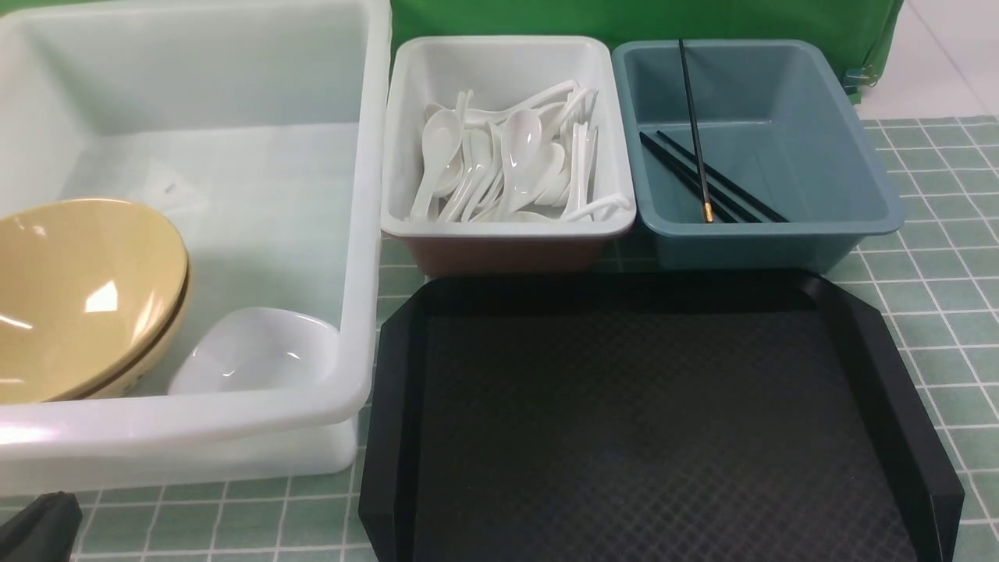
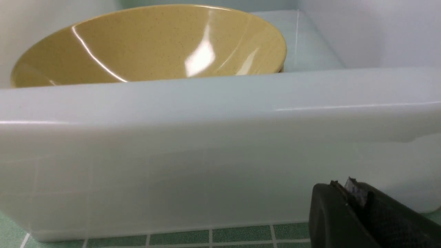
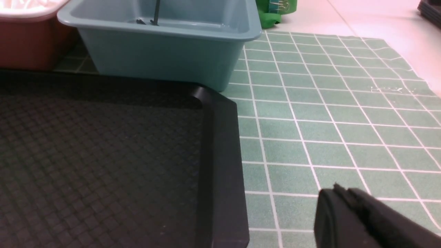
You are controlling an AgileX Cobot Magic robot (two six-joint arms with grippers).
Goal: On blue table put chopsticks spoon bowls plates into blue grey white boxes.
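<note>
The large translucent white bin (image 1: 367,234) holds stacked tan bowls (image 1: 78,297) and a white bowl (image 1: 257,351). The tan bowl also shows in the left wrist view (image 2: 148,44) behind the bin wall (image 2: 206,155). The small white tub (image 1: 406,140) holds several white spoons (image 1: 515,156). The blue-grey tub (image 1: 851,140) holds black chopsticks (image 1: 695,140). It also shows in the right wrist view (image 3: 162,55). My left gripper (image 2: 344,187) is shut and empty, low in front of the bin; it shows at the front view's bottom left (image 1: 39,527). My right gripper (image 3: 339,193) is slightly open and empty above the green tiles.
The black octagonal tray (image 1: 921,437) lies in front of the two small tubs, with nothing on it; its corner shows in the right wrist view (image 3: 220,144). The green tiled table (image 1: 936,257) stretches to the right. A green cloth (image 1: 624,19) hangs behind.
</note>
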